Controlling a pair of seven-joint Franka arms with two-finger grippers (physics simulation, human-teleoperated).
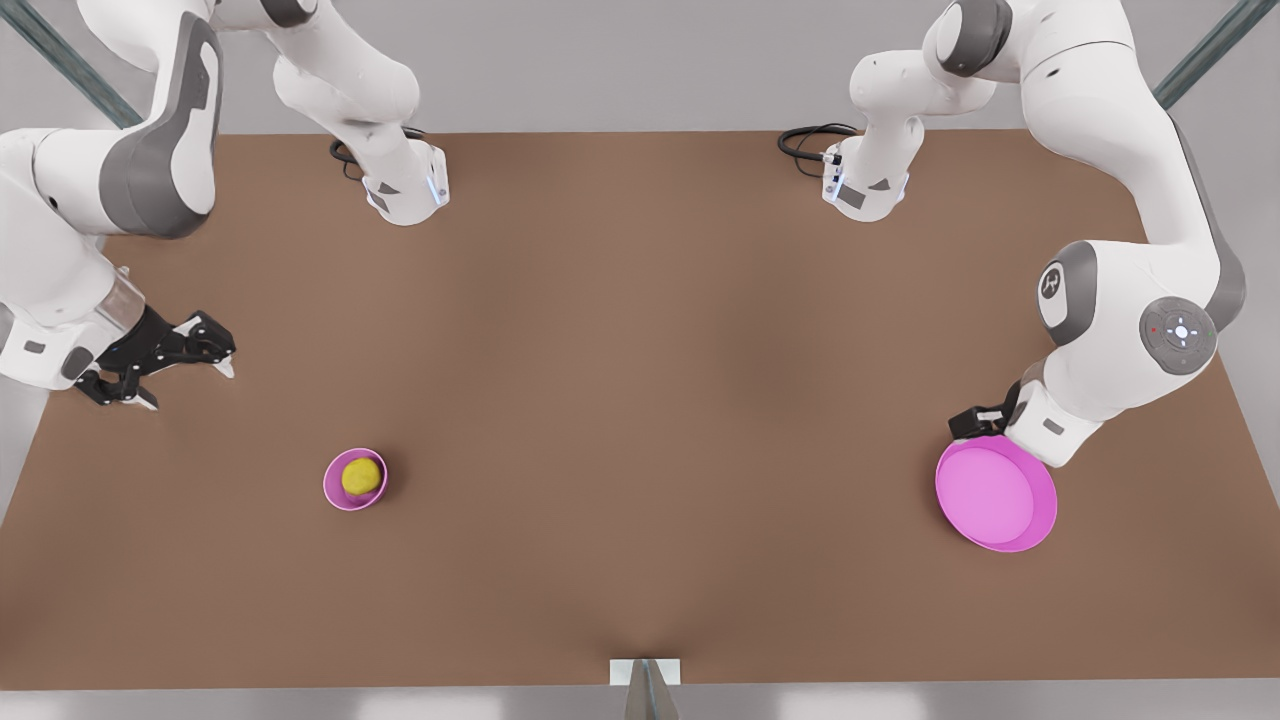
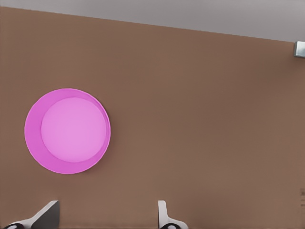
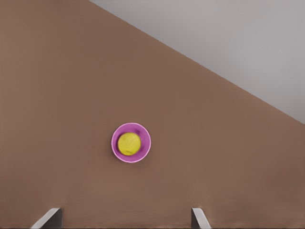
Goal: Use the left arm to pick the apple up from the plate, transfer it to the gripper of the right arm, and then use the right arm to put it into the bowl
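1. Now the apple (image 1: 362,476) sits inside the bowl (image 1: 333,488), which stands on the brown tabletop (image 1: 640,400) toward the edge on the front view's left and nearer the bottom edge than the top one.
2. The plate (image 1: 995,494) lies flat and bare near the opposite edge of the tabletop, on the front view's right, well apart from the bowl.
3. The right claw (image 1: 185,380) hangs over the tabletop close to the edge on the front view's left, above and apart from the bowl; its fingers (image 3: 50,217) stand spread with nothing between them, and its wrist view looks across at the bowl (image 3: 131,142) with the apple (image 3: 129,143) in it.
4. The left claw (image 1: 975,422) hovers just beside the plate's far rim; its fingertips (image 2: 162,212) are parted and grip nothing, and the plate (image 2: 67,130) lies ahead of them in its wrist view.
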